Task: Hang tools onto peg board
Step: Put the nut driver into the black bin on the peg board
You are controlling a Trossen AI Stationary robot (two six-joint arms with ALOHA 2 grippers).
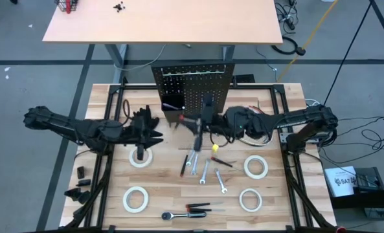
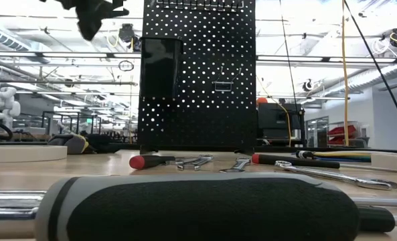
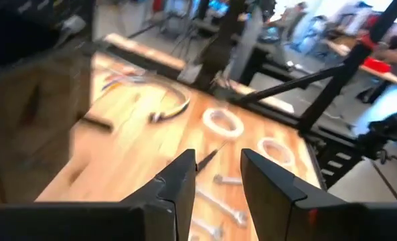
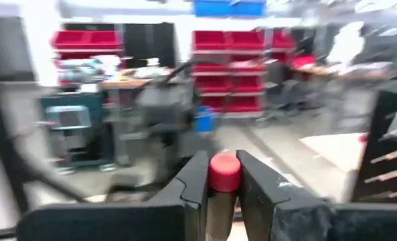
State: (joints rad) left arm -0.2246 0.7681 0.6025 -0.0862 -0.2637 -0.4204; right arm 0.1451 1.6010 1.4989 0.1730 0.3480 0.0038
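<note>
The peg board stands upright at the table's far edge, with a black bin on its left part. My right gripper hovers in front of the board, shut on a red-handled screwdriver. My left gripper is open with nothing between its fingers, above the table to the left of the board. Wrenches, a tape roll and a ratchet lie flat on the table. My right gripper pinches the screwdriver between its two fingers at the round red handle end. The fingers come in level from the table's right side. The screwdriver is lifted clear of the table; its shaft is blurred in the high view.
Three more tape rolls lie around the tools. More screwdrivers lie among the wrenches. In the low view the ratchet's handle fills the foreground and a red-handled screwdriver lies before the board.
</note>
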